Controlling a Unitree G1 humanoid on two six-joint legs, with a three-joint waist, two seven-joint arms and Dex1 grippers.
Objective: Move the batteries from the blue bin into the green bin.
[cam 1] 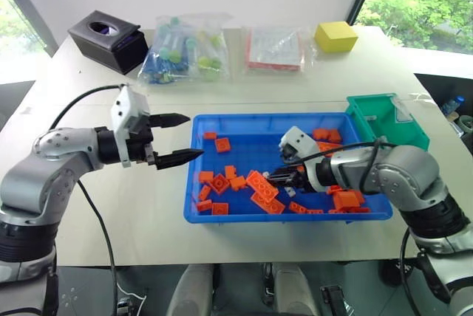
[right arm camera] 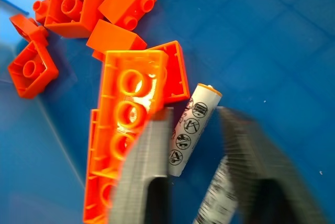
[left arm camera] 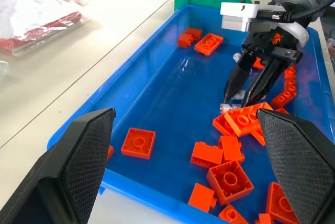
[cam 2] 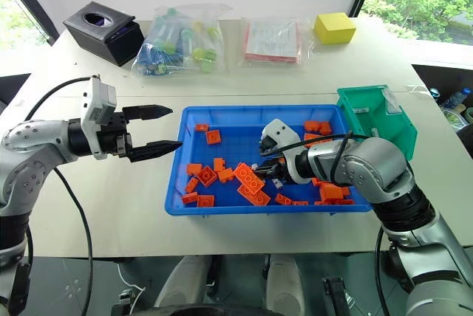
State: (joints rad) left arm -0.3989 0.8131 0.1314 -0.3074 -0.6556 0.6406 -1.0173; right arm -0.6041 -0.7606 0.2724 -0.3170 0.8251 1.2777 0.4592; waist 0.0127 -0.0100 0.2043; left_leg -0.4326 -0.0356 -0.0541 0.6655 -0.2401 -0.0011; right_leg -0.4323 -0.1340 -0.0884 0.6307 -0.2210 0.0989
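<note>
The blue bin (cam 1: 247, 146) lies on the table in front of me, strewn with several orange bricks (cam 1: 262, 187). My right gripper (right arm camera: 193, 111) reaches down into it, open, with its fingers on either side of a white battery (right arm camera: 189, 132) that lies flat on the bin floor against a long orange brick (right arm camera: 125, 124). What looks like a second battery (right arm camera: 219, 198) shows partly behind one finger. The green bin (cam 1: 384, 120) stands at the blue bin's far right corner. My left gripper (cam 1: 177, 139) hovers open and empty just left of the blue bin.
At the back of the table are a black tissue box (cam 1: 107, 39), a clear bag of coloured items (cam 1: 181, 54), a red-and-white packet (cam 1: 275, 49) and a yellow block (cam 1: 335, 35). Bare tabletop lies between them and the bins.
</note>
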